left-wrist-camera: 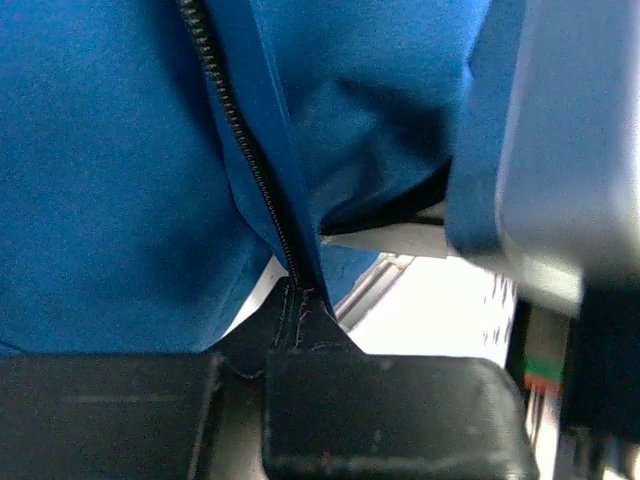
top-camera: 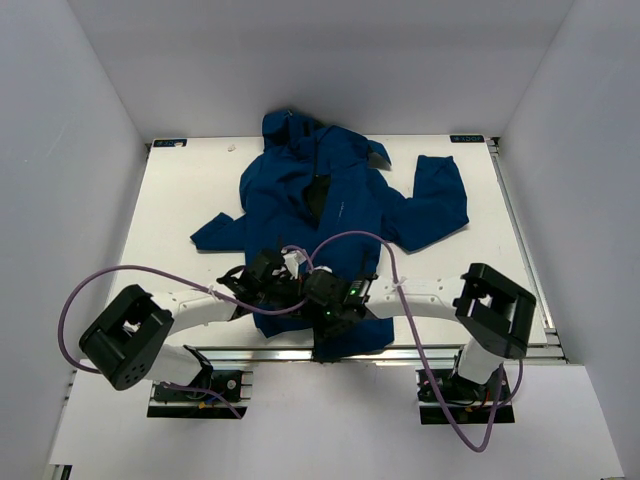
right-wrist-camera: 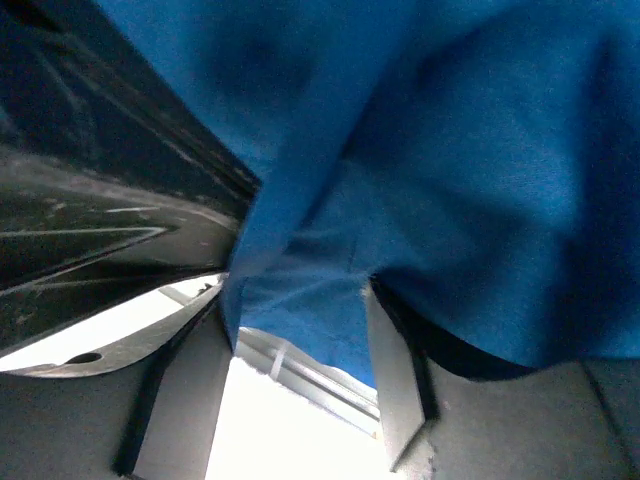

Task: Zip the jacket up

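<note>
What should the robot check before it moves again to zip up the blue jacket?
1. Left gripper pinching the jacket at the bottom of the zipper: ok.
2. Right gripper gripping cloth: not ok, it is open with cloth hanging loose inside.
3. Zipper pull found: cannot tell, none shows.
4. Front zipped to the top: not ok, the chest gapes open.

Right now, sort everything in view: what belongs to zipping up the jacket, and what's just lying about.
Part of the job:
- jacket
- front zipper
- left fingers, shut on the zipper's bottom end
- right fingers, open, with the hem between them

Just lying about:
- purple cables
- black corner labels on the table
</note>
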Motion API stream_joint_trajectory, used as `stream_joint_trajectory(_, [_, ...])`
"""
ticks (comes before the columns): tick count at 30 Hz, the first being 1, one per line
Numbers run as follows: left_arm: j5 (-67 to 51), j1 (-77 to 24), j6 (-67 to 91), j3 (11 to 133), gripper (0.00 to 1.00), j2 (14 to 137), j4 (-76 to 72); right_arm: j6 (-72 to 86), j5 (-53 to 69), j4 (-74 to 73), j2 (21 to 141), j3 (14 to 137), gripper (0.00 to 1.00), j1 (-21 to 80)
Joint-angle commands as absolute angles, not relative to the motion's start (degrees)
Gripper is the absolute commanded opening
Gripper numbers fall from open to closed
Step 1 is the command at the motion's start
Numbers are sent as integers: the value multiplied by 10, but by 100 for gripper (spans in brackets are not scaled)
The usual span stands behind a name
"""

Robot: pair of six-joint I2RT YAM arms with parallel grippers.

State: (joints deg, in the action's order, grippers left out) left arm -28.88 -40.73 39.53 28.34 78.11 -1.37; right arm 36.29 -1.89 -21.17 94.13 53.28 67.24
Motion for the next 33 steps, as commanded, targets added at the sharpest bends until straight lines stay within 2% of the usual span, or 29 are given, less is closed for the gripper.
stream_joint_trajectory(1, [-279, -410, 407, 272, 0, 758, -9, 385, -111, -305, 987, 560, 58, 705])
stream_joint_trajectory(5, [-263, -410, 413, 265, 0, 741, -3, 400, -131, -338, 1018, 576, 55, 709])
stream_joint_trajectory(6, [-257, -410, 416, 265, 4, 737, 4, 402, -134, -346, 1026, 579, 55, 712])
stream_joint_trajectory(7, [-253, -410, 416, 265, 12, 732, 20, 403, -137, -352, 1029, 579, 56, 713])
stream_joint_trajectory(8, [-249, -409, 415, 265, 41, 729, 35, 404, -140, -357, 1031, 576, 56, 714])
stream_joint_trajectory(9, [-230, -409, 414, 268, 51, 722, 49, 405, -140, -357, 1030, 560, 57, 717])
stream_joint_trajectory(11, [-219, -410, 412, 268, 54, 708, 51, 403, -134, -347, 1026, 548, 57, 719])
stream_joint_trajectory(17, [-171, -409, 405, 306, 49, 717, 76, 393, -113, -331, 1030, 535, 49, 719])
stream_joint_trajectory(19, [-156, -409, 407, 315, 49, 720, 75, 387, -109, -322, 1030, 527, 37, 719])
stream_joint_trajectory(20, [-151, -408, 410, 328, 49, 722, 77, 386, -104, -319, 1028, 524, 23, 716])
stream_joint_trajectory(21, [-147, -407, 410, 335, 49, 723, 82, 381, -98, -314, 1025, 520, 14, 713])
stream_joint_trajectory(24, [-144, -405, 406, 351, 50, 718, 89, 371, -84, -281, 988, 490, 0, 685])
stream_joint_trajectory(28, [-151, -406, 395, 359, 59, 701, 96, 339, -54, -208, 891, 428, 0, 626])
stream_joint_trajectory(33, [-158, -406, 370, 376, 68, 681, 134, 312, 22, -105, 695, 373, 0, 548])
